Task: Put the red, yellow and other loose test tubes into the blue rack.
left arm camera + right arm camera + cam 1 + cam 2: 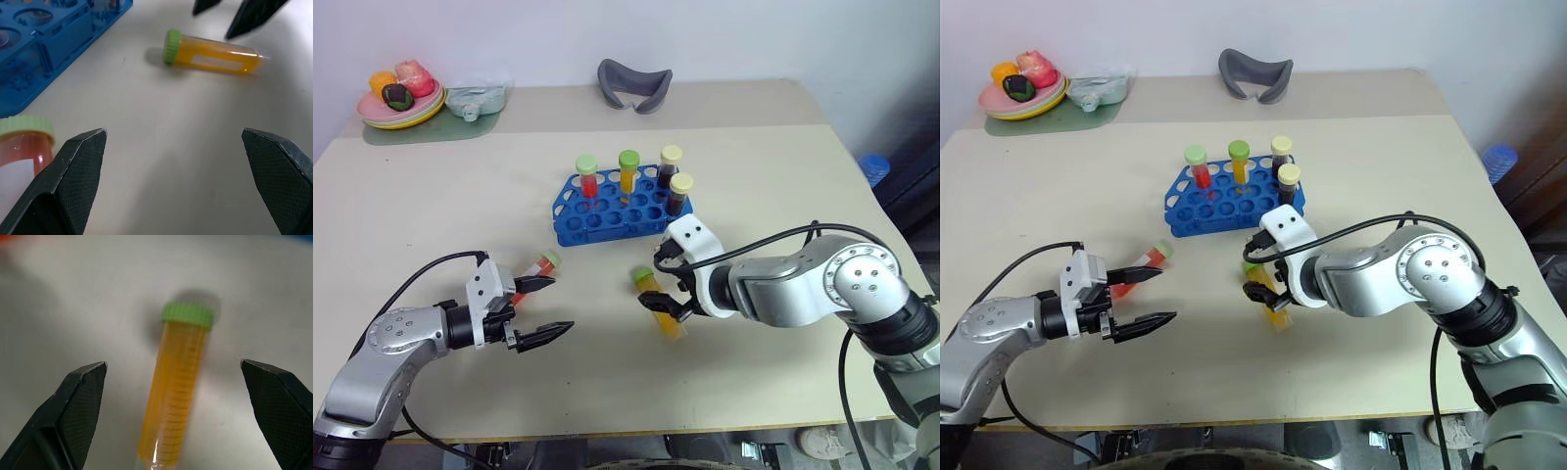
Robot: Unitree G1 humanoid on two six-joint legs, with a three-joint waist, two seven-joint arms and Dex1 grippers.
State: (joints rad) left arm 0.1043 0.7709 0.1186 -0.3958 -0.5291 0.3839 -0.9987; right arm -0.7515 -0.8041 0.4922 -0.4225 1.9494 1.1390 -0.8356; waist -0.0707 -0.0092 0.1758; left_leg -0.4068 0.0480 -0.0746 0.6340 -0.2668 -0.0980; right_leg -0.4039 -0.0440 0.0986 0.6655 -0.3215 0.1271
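The table [431,206] carries the blue rack [607,220], with four capped tubes upright in it. In front of the rack, the right gripper [677,305] hangs spread wide above the yellow tube [178,387], not touching it. Front-left of the rack, the left gripper [540,311] gapes empty just beside the red tube [540,266].

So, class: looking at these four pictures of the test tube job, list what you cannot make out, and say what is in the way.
- Red tube: in the head views, its lower end is behind the left gripper; in the left wrist view, a finger and the picture edge cut it off.
- Yellow tube: in the head views, the right gripper covers part of it; its markings are too blurred to read.
- Blue rack: its near right corner is behind the right gripper.
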